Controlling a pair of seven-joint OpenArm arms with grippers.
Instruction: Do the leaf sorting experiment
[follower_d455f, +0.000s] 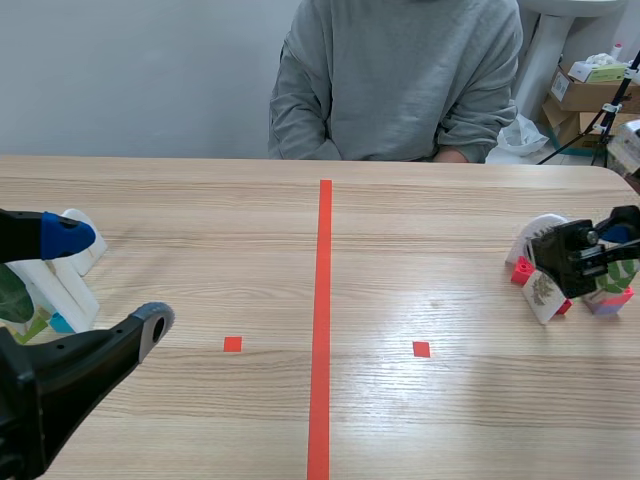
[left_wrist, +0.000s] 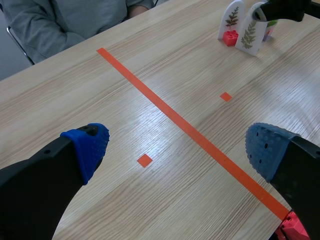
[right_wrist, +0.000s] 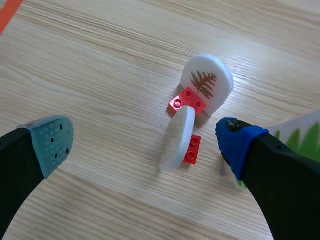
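White cards on red bricks (right_wrist: 187, 101) stand on the tabletop (right_wrist: 100, 75) under the right gripper's (right_wrist: 144, 144) wide-spread fingers. There are two — a fern card (right_wrist: 206, 82) and an edge-on card (right_wrist: 177, 135) — with a third, green-leaved card (right_wrist: 301, 134) beside them. The left gripper (left_wrist: 178, 149) gapes wide too.

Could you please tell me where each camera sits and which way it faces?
Scene view: between the arms, facing across the table toward the person; both arms show.
Left wrist view: behind the left gripper, facing the leaf cards; its open jaws show.
Right wrist view: behind the right gripper, looking down on them; its open jaws show.
Shared: every view shows those cards.
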